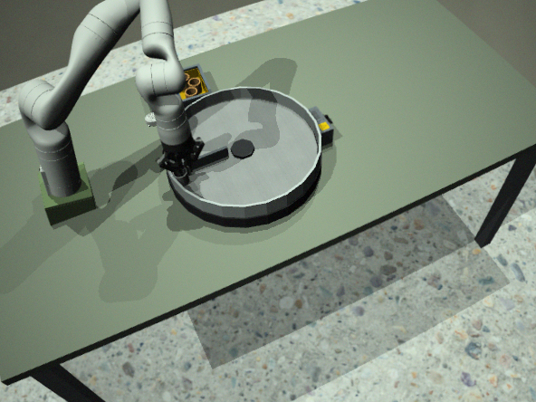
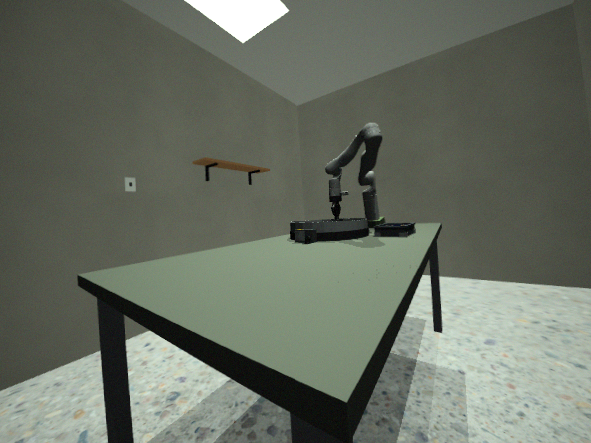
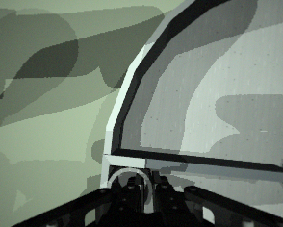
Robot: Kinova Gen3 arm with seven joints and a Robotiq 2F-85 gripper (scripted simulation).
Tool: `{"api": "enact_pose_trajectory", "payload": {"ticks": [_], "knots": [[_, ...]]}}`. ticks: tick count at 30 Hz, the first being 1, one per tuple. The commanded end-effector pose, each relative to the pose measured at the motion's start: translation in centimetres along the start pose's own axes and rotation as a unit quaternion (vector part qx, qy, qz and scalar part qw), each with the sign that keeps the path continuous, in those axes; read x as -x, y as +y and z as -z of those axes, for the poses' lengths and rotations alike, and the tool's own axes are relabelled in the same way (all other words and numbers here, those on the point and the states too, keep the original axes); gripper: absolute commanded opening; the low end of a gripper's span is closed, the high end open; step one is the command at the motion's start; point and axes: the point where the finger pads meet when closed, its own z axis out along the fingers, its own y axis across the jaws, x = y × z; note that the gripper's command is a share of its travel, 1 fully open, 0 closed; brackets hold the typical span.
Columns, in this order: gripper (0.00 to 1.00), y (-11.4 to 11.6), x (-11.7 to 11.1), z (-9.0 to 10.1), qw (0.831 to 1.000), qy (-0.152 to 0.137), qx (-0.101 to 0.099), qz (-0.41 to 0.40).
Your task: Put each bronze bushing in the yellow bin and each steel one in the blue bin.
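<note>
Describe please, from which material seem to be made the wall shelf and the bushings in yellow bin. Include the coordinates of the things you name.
Wall shelf (image 2: 231,165): probably wood; its board is orange-brown and matt, though grain is too small to see.
Bushings (image 1: 192,87): likely bronze, from their coppery-brown rims; polish is unclear.

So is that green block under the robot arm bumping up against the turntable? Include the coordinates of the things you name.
Apart. The top view shows it: a stretch of shadowed green table top lies between the green block (image 1: 68,210) (image 2: 381,221) and the turntable (image 1: 267,177) (image 2: 331,228) (image 3: 231,63).
</note>
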Motion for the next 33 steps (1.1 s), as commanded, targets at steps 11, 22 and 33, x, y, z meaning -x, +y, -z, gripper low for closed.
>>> {"api": "enact_pose_trajectory", "payload": {"ticks": [11, 22, 33], "knots": [[0.0, 0.03, 0.01, 0.03, 1.0, 0.0, 0.001, 0.0], [0.0, 0.03, 0.01, 0.33, 1.0, 0.0, -0.001, -0.001], [0.0, 0.03, 0.01, 0.63, 1.0, 0.0, -0.003, -0.001]]}}
